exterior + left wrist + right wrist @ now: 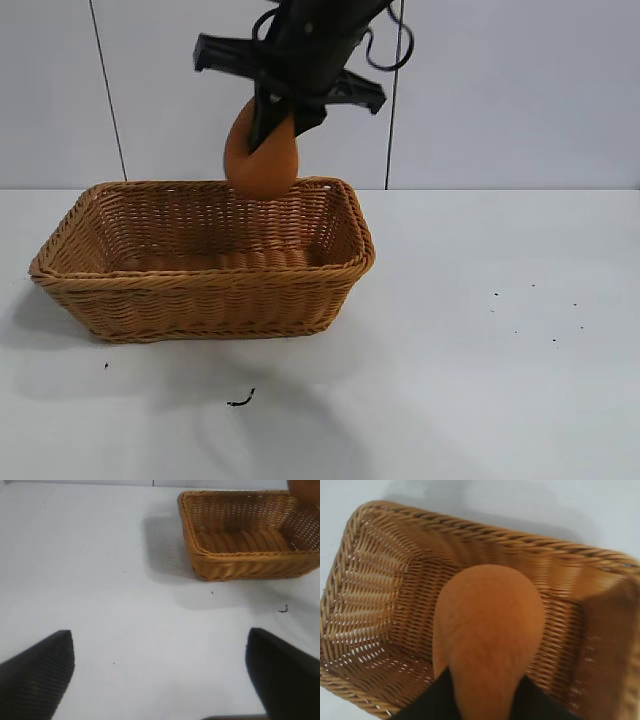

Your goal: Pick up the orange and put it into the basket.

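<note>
My right gripper [275,120] is shut on the orange [262,158], a matte, pear-shaped fruit, and holds it in the air above the far rim of the basket [300,290]. In the right wrist view the orange [487,630] hangs between the black fingers [427,702] over the inside of the tan wicker basket [375,580]. My left gripper [160,675] is open and empty above bare table, well apart from the basket [240,562]. A bit of the orange [305,490] shows at that view's corner.
The white table [480,380] spreads to the right of and in front of the basket. A small dark scrap [240,401] lies in front of the basket, and dark specks [553,340] dot the right side. A pale wall stands behind.
</note>
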You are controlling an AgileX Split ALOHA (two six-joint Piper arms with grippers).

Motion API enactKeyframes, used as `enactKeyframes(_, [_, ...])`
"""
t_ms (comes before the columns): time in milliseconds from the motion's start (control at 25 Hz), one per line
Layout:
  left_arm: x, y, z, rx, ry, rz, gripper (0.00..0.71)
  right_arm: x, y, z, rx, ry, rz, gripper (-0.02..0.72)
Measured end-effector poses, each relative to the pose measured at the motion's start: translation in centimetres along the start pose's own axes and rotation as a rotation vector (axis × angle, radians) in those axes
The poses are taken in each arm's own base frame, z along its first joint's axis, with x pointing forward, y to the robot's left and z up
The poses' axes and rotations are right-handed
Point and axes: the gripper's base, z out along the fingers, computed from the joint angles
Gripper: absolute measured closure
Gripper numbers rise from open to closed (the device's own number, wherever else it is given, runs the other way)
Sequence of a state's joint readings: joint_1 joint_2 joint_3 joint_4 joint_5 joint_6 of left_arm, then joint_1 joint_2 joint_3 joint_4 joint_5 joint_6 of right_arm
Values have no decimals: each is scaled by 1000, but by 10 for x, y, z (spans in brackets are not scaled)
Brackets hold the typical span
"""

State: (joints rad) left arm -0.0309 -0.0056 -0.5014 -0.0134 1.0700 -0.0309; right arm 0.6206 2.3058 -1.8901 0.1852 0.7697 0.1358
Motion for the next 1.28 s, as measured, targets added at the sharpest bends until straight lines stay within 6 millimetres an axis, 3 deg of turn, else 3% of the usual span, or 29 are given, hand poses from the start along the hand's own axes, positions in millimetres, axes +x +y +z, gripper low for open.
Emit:
enactKeyframes(120, [0,0,0,0,0,0,44,5,-3,11,8,27,19,649])
enactKeyframes(200, [0,0,0,0,0,0,44,5,-3,12,8,29,22,591])
enactKeyframes(400, [0,0,0,0,0,0,44,2,-1,3,4,15,19,140])
enactKeyframes(480, [0,0,0,0,0,0,44,-1,1,-6,3,3,13,69])
enactKeyframes(680, [0,0,0,0,0,0,44,-10,3,-46,45,-27,-37,36])
enactKeyframes(840, [0,0,0,0,0,0,44,-11,-10,-75,142,0,-51,33])
enactKeyframes(960, [0,0,0,0,0,0,44,-11,-32,-84,202,51,-19,31])
enactKeyframes(1280, [0,0,0,0,0,0,44,-18,-131,-106,302,60,174,31])
